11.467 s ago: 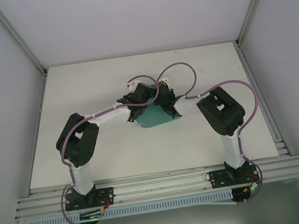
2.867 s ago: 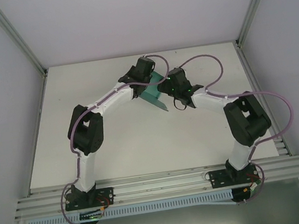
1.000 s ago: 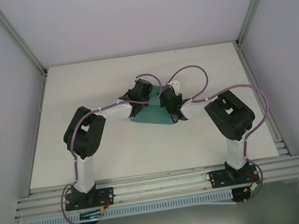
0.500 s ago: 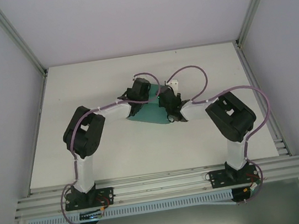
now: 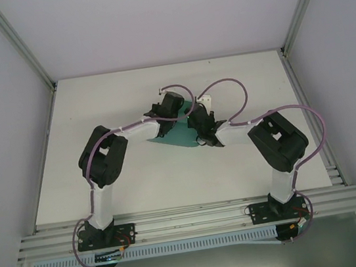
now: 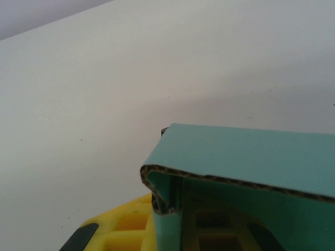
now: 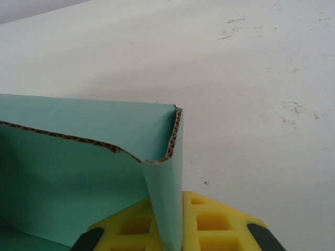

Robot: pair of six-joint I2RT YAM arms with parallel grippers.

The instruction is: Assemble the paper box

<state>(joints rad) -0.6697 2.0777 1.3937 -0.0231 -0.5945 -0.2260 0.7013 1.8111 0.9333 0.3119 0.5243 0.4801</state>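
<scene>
holds the paper box [image 5: 179, 135] a little beyond the middle of the white table [image 5: 96, 118], between the two grippers. from above, shows up as a teal-green slab slanting from the left gripper [image 5: 168, 121] toward the right gripper [image 5: 198, 127], with its near edge running low and to the right. cannot tell from above whether touching the table or just off it.

at the left wrist, clamps the left gripper [image 6: 167, 232] onto a folded corner of the paper box [image 6: 251, 151]: yellow pads [image 6: 118, 230] pressed in on either side of a thin side wall that drops straight down between them. above the pads, folds over into a long teal panel running off to the right, with a brown ribbed core along the cut edge. under that panel, opens into a shaded hollow with teal inner walls and one pad in shadow at the bottom.

at the right wrist, looks much the same: grips the other corner [image 7: 78, 172] with the right gripper [image 7: 170, 232], a narrow teal wall standing upright between the yellow pads [image 7: 220, 230], tight against both. bends from there into a long wall running off to the left, ribbed edge curling at the corner. inside the bend, shows plain teal wall and a sliver of teal floor at the bottom left. behind the corner, leaves bare white table with a few faint scuffs [image 7: 293, 110].
</scene>
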